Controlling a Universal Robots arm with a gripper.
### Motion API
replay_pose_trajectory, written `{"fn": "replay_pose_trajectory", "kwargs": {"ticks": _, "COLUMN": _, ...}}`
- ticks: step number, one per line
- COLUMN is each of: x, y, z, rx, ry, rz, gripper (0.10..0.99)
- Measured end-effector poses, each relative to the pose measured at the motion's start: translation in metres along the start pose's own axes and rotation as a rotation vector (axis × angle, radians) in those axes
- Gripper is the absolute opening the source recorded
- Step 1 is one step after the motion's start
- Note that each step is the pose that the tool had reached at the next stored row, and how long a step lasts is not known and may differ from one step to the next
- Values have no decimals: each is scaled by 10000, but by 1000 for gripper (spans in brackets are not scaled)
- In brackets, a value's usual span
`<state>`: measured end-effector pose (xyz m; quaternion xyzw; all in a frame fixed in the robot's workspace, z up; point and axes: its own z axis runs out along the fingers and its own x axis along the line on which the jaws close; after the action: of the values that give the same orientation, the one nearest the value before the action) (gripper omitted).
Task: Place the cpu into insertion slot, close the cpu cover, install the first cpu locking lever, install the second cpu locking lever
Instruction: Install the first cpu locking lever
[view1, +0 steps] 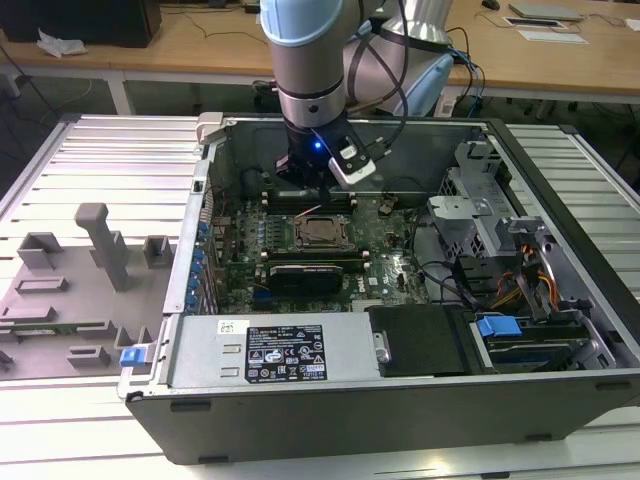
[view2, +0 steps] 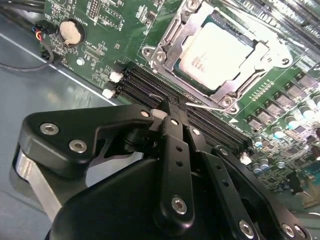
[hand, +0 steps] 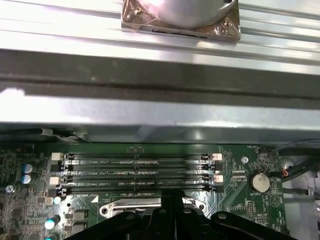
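Note:
The cpu (view2: 215, 52), silvery on top, sits in the insertion slot (view2: 235, 31), whose dark rim peeks out along one edge. The cpu cover (view2: 175, 37) lies flat over it, framing the chip. In the exterior view the socket (view1: 322, 232) is in the middle of the motherboard, with the arm right behind it. My gripper (view2: 167, 107) hovers over the memory slots beside the socket with its black fingers (view2: 172, 150) pressed together, shut. A thin silvery locking lever (view2: 207, 106) runs from the fingertips along the socket's edge. I cannot tell whether it is touched.
Several black memory slots (hand: 137, 172) lie between the socket and the case wall (hand: 160, 115). A coin battery (view2: 71, 31) sits near loose cables. A long black expansion card (view1: 315, 272), the power supply (view1: 285, 350) and drive bays (view1: 480, 215) crowd the case.

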<state>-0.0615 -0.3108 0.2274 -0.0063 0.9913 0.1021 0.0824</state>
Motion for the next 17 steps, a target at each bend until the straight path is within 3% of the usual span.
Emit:
{"fn": "replay_pose_trajectory", "kwargs": {"ticks": 2, "x": 7, "y": 33, "z": 34, "rx": 91, "ry": -14, "rz": 2, "gripper": 106}}
{"fn": "replay_pose_trajectory", "kwargs": {"ticks": 7, "x": 25, "y": 33, "z": 75, "rx": 172, "ry": -184, "rz": -27, "gripper": 106}}
{"fn": "replay_pose_trajectory", "kwargs": {"ticks": 14, "x": 33, "y": 33, "z": 87, "rx": 207, "ry": -211, "rz": 21, "gripper": 106}}
{"fn": "replay_pose_trajectory", "kwargs": {"ticks": 17, "x": 40, "y": 30, "z": 103, "rx": 293, "ry": -387, "rz": 96, "gripper": 106}}
